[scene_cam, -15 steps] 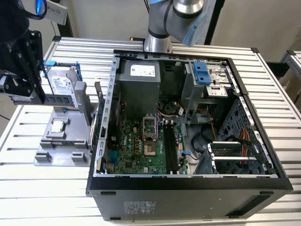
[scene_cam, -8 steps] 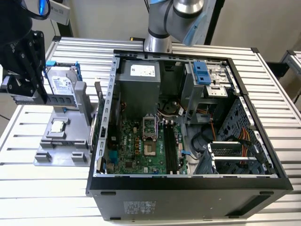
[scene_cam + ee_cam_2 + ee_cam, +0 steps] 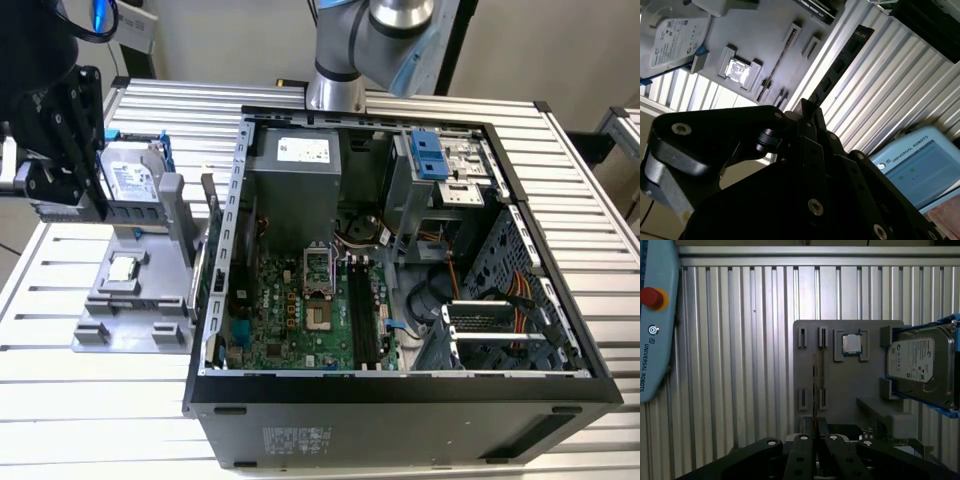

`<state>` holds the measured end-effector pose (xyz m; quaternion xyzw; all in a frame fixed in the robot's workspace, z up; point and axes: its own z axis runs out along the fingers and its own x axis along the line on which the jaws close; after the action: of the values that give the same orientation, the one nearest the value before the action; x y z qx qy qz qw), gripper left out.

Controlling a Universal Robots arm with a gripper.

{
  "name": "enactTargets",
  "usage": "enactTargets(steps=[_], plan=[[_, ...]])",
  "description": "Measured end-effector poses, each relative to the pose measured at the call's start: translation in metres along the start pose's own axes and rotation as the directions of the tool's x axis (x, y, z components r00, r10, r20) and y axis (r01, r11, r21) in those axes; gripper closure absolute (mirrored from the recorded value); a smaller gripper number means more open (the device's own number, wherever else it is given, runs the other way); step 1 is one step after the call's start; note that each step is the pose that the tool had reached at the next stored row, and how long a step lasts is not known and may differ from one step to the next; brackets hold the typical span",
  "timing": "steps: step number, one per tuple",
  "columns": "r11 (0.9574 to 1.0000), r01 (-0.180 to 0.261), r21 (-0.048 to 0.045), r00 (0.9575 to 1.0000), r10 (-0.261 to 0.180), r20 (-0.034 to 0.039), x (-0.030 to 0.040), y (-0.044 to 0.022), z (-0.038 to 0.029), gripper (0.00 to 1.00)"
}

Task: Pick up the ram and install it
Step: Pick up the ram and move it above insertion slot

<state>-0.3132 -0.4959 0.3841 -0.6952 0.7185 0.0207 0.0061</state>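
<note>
Over the ribbed metal table (image 3: 100, 400) and grey tray (image 3: 850, 385); fingers (image 3: 812, 122) closed tight on the ram (image 3: 842, 62).

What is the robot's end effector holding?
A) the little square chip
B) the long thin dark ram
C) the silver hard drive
B: in the second wrist view the ram juts from the end effector, clamped there; the hard drive and chip rest in the gray holder.

Tool (image 3: 809, 112) at exterior view's left, pointing down, fingers clamped on ram (image 3: 842, 62).
</note>
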Motion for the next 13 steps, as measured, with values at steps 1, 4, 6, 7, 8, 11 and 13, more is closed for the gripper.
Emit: enactTargets(steps=[1,4,6,7,8,11,13], plan=[[1.0000,0.000,0.0000,1.0000,0.000,0.0000,0.0000,-0.0009,0.0000,1.00],[1.0000,0.000,0.0001,1.0000,0.000,0.0001,-0.0001,-0.0034,0.0000,1.00],[1.0000,0.000,0.0000,1.0000,0.000,0.0000,-0.0001,-0.0043,-0.0001,1.00],[1.0000,0.000,0.0000,1.0000,0.000,0.0000,-0.0001,-0.0044,-0.0001,1.00],[1.0000,0.000,0.0000,1.0000,0.000,0.0000,-0.0002,-0.0047,-0.0001,1.00],[1.0000,0.000,0.0000,1.0000,0.000,-0.0001,-0.0002,-0.0063,-0.0001,1.00],[1.0000,0.000,0.0001,1.0000,0.000,0.0000,-0.0002,-0.0072,-0.0001,1.00]])
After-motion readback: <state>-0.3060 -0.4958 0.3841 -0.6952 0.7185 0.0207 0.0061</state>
